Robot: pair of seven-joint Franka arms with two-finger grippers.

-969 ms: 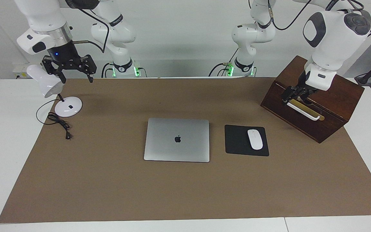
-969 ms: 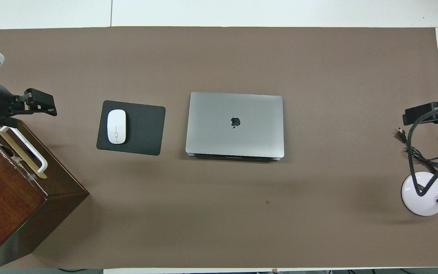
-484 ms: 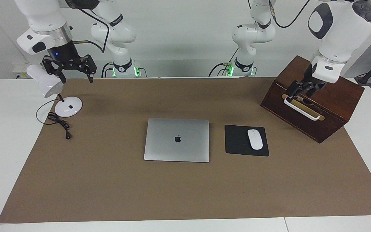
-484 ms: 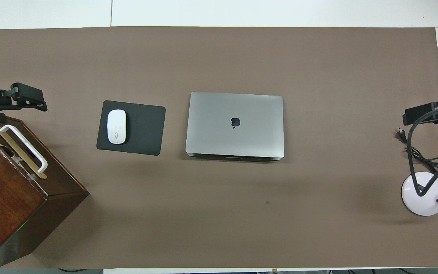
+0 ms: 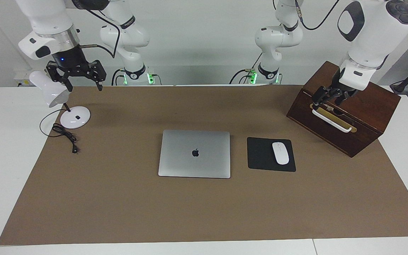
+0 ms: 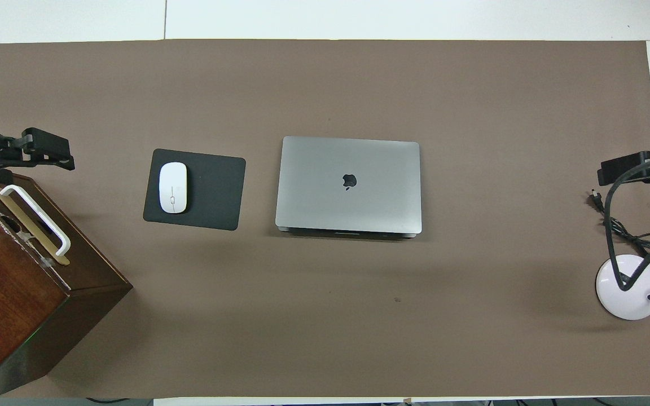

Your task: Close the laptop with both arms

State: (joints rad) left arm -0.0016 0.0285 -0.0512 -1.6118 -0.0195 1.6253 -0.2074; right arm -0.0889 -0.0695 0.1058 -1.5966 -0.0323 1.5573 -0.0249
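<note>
The silver-grey laptop (image 5: 194,154) (image 6: 348,183) lies flat in the middle of the brown mat, lid down with the logo facing up. My left gripper (image 5: 328,99) (image 6: 48,152) hangs open just above the white handle (image 5: 331,120) of the wooden box, holding nothing. My right gripper (image 5: 84,85) (image 6: 627,167) is raised and open over the desk lamp at the right arm's end, also holding nothing. Both grippers are well away from the laptop.
A black mousepad (image 5: 260,156) with a white mouse (image 5: 280,153) lies beside the laptop toward the left arm's end. The dark wooden box (image 5: 367,106) stands at that end. A white desk lamp (image 5: 75,117) with its cable (image 5: 66,136) stands at the right arm's end.
My left gripper has stayed open over the box and hardly moved. The right arm and the laptop have not moved.
</note>
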